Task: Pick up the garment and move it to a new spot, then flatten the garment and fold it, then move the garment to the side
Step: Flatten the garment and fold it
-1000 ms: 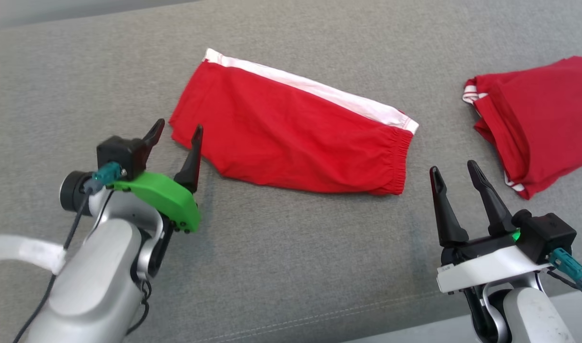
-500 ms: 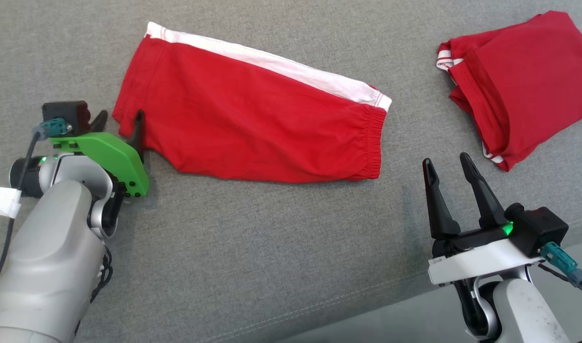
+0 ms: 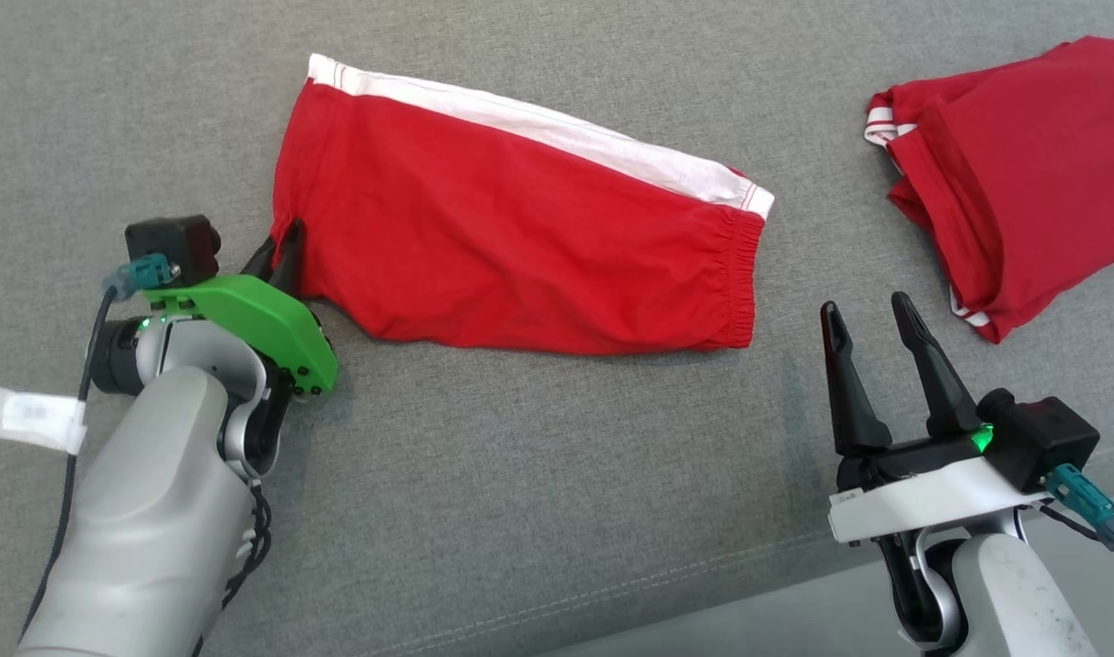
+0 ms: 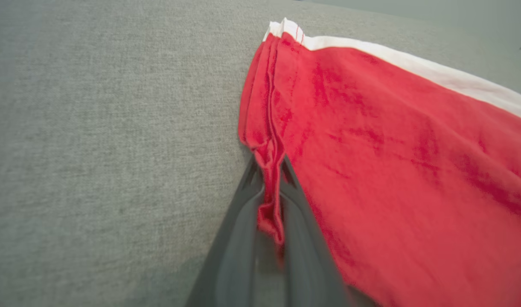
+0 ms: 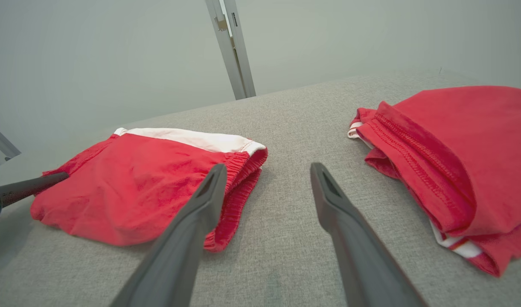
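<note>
Garment (image 3: 520, 237) corner now pinched by left end effector (image 3: 283, 239), previously open; right end effector (image 3: 865, 306) stays wide.

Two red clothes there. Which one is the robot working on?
On the grey cushion, look near the middle: red shorts lie folded in half, one corner pinched by the left gripper. Unlike the folded red garment to their right, they show a broad white band along the far edge.
</note>
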{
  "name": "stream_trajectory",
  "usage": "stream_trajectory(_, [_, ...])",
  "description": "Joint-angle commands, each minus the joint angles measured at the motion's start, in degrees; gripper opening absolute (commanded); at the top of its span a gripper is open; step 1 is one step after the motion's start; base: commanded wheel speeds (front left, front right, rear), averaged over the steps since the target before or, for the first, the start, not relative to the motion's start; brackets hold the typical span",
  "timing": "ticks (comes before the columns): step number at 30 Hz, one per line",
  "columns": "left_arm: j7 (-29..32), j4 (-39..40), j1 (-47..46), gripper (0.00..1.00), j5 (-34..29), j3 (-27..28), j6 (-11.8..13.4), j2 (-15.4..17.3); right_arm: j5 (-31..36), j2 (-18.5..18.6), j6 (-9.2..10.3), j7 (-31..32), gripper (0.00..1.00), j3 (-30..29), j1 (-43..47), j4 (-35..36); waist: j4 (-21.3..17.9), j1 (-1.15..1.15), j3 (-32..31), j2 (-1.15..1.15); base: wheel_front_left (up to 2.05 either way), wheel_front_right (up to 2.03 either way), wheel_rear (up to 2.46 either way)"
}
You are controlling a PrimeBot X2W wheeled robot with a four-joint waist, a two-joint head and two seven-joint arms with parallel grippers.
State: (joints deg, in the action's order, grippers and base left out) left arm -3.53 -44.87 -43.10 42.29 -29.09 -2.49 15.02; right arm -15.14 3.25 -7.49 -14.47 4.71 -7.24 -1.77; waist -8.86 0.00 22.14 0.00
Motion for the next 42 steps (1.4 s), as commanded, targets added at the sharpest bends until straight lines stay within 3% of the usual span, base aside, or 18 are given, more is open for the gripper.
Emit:
stream_trajectory(1, [-1.5, 1.6, 2.1, 0.00, 0.0, 0.4, 0.9, 0.2, -0.5, 0.1, 0.02, -0.3, 1.00, -0.4, 0.7, 0.0, 0.9, 0.00, -0.7, 0.00, 0.00, 0.00, 0.00])
stream_trajectory(9, [-5.4, 15.3, 14.4, 0.00, 0.5, 1.5, 6.5, 1.9, 0.5, 0.8, 0.02, 0.8, 1.00, -2.7, 2.2, 0.9, 4.0, 0.00, -2.3, 0.00, 0.00, 0.00, 0.00])
stream_trajectory(15, [-3.7, 26.3, 23.6, 0.00, 1.7, 1.2, 10.8, 2.3, 1.0, 1.2, 0.02, 2.0, 1.00, -4.3, 3.3, 2.0, 6.4, 0.00, -3.5, 0.00, 0.00, 0.00, 0.00])
stream_trajectory(19, [-1.4, 29.8, 25.7, 0.00, 1.8, 0.1, 11.8, 3.0, 1.1, 1.1, 0.02, 2.8, 1.00, -4.7, 3.2, 2.7, 7.3, 0.00, -3.8, 0.00, 0.00, 0.00, 0.00])
stream_trajectory(20, [-0.6, 30.2, 25.9, 0.05, 1.7, -0.2, 12.0, 3.2, 1.1, 1.2, 0.02, 3.1, 1.00, -4.7, 3.1, 2.7, 7.3, 0.00, -3.8, 0.00, 0.00, 0.00, 0.00])
stream_trajectory(21, [-0.3, 30.6, 26.1, 0.42, 1.6, -0.3, 12.3, 3.3, 1.1, 1.2, 0.02, 3.2, 1.00, -4.5, 2.9, 2.7, 7.3, 0.00, -3.9, 0.00, 0.00, 0.00, 0.00])
stream_trajectory(22, [-0.4, 31.0, 26.1, 1.00, 1.3, -0.3, 12.7, 3.4, 1.0, 1.3, 0.02, 3.3, 1.00, -4.4, 2.8, 2.7, 7.2, 0.00, -4.0, 0.00, 0.00, 0.00, 0.00])
stream_trajectory(28, [-3.4, 33.6, 27.1, 1.00, -0.5, 1.1, 15.3, 4.7, 0.7, 1.6, 0.02, 3.6, 1.00, -4.5, 3.2, 1.7, 7.2, 0.00, -5.6, 0.00, 0.00, 0.00, 0.00])
stream_trajectory(42, [-11.4, 39.9, 30.2, 1.00, -8.0, 5.1, 17.8, 6.5, 2.1, 2.5, 0.02, 4.1, 1.00, -4.6, 2.9, -1.1, 9.2, 0.00, -12.3, 0.00, 0.00, 0.00, 0.00])
